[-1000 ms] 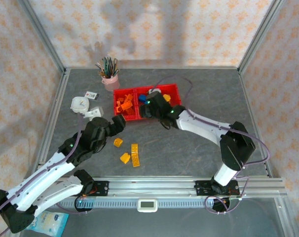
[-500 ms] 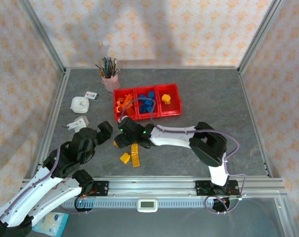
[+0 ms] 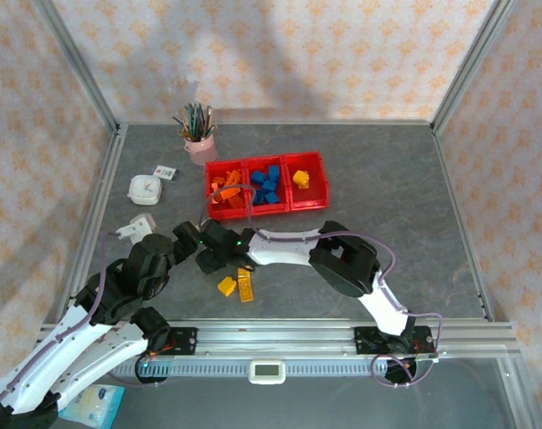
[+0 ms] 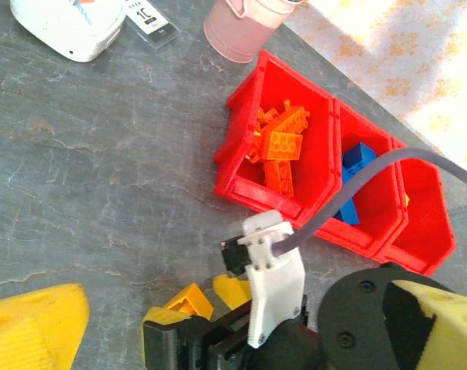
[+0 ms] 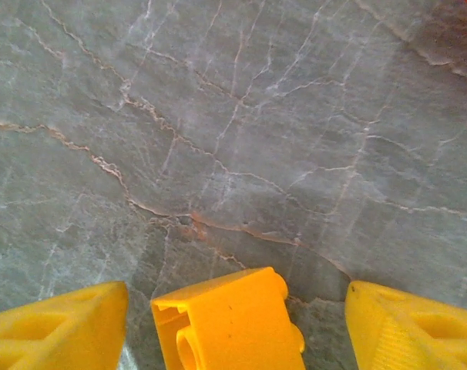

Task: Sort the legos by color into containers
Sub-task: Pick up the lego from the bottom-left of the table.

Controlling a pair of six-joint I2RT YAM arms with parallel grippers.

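The three joined red containers (image 3: 291, 204) stand mid-table, holding orange legos (image 3: 224, 189), blue legos (image 3: 266, 186) and one yellow lego (image 3: 300, 177). My right gripper (image 3: 212, 258) is low over the table in front of the left bin. It is open, and a yellow lego (image 5: 230, 324) lies on the table between its fingers (image 5: 56, 324) with a gap on each side. My left gripper (image 3: 188, 239) hangs open and empty just left of it. The left wrist view shows that yellow lego (image 4: 189, 299) and the bins (image 4: 253, 193). Two more yellow legos (image 3: 245, 284) lie nearer.
A pink cup of pens (image 3: 199, 143) stands behind the bins. A white round object (image 3: 146, 188) and a small card (image 3: 166, 172) lie at the left. Both arms crowd the near-left area; metal frame rails edge the table.
My right arm swung from the bins down and left to the table, over a loose yellow lego. My left arm pulled back toward the near left, staying open.
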